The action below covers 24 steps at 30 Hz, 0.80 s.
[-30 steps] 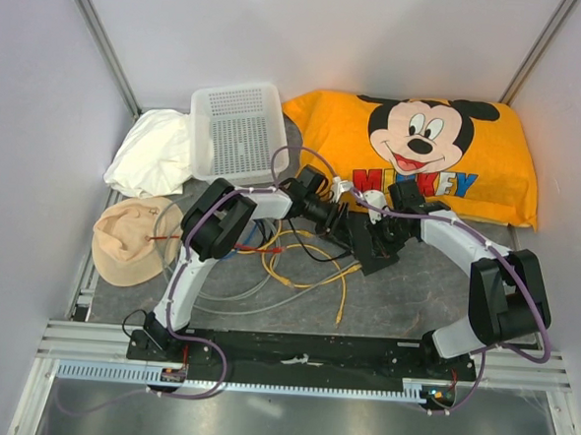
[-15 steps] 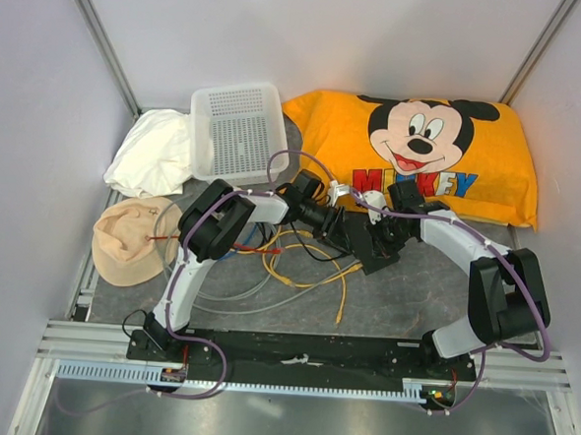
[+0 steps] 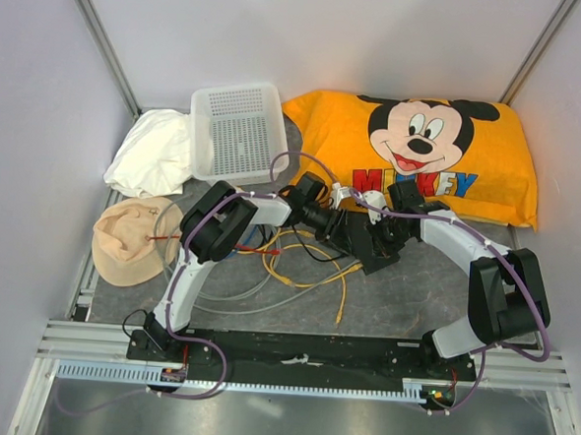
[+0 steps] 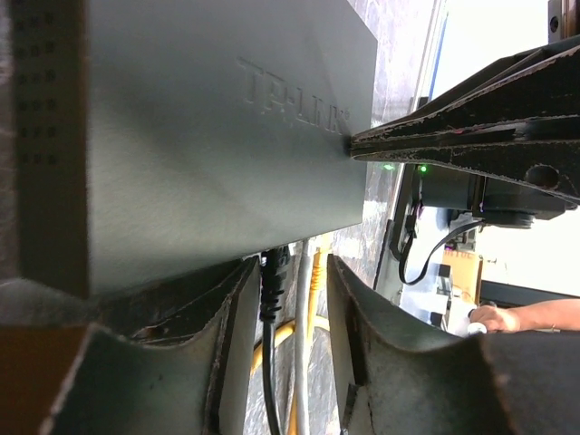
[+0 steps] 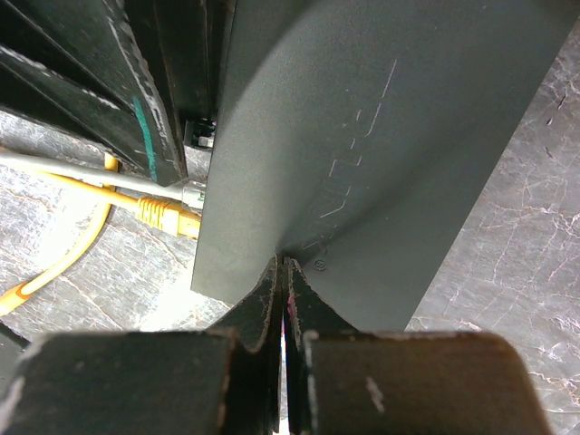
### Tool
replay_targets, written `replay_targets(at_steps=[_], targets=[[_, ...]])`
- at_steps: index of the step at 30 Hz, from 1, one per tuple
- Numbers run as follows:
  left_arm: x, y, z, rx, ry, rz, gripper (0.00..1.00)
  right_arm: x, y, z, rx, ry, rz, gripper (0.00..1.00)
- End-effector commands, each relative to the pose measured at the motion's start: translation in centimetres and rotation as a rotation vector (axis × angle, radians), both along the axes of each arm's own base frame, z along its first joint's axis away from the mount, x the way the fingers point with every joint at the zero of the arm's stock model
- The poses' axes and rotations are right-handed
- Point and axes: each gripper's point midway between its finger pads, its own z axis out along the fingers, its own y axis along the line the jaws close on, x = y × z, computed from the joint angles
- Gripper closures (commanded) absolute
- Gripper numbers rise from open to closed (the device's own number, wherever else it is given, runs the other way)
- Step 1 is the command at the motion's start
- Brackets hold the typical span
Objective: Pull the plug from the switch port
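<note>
The black switch box (image 3: 370, 252) is tilted up on one edge mid-table; it fills the left wrist view (image 4: 181, 136) and the right wrist view (image 5: 362, 136). A black plug (image 4: 274, 270) sits in a port on its edge, with a grey cable (image 4: 299, 362) and a yellow plug (image 4: 315, 267) beside it. My left gripper (image 4: 292, 290) is open, its jaws on either side of the black plug and not touching it. My right gripper (image 5: 285, 267) is shut, its tips pressed on the top of the box. The yellow plug also shows in the right wrist view (image 5: 163, 216).
Yellow cables (image 3: 307, 270) lie looped in front of the switch. A white basket (image 3: 239, 131) and a white cloth (image 3: 154, 155) are at the back left, a tan hat (image 3: 131, 239) at the left, an orange Mickey pillow (image 3: 423, 152) behind.
My left gripper has edged a little right, closer to the switch's edge. The right arm has stayed on the box.
</note>
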Motion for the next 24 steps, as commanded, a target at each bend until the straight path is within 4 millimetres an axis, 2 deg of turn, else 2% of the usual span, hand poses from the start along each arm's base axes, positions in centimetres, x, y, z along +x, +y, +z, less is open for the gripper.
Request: replay_targets(at_steps=[1, 17, 23, 24], targets=[[-0.2, -0.6, -1.7, 0.043, -0.005, 0.016, 0.59, 0.8, -0.2, 0.1, -0.018, -0.024, 0.005, 1.00], [-0.1, -0.7, -2.9, 0.078, 0.052, 0.038, 0.69, 0.9, -0.5, -0.1, -0.031, -0.030, 0.000, 1.00], [0.2, -0.5, -3.7, 0.117, 0.066, 0.067, 0.85, 0.9, -0.5, -0.3, -0.034, -0.028, -0.001, 1.00], [0.2, -0.5, -3.8, 0.121, 0.067, 0.068, 0.90, 0.9, -0.5, -0.3, -0.032, -0.027, -0.002, 1.00]])
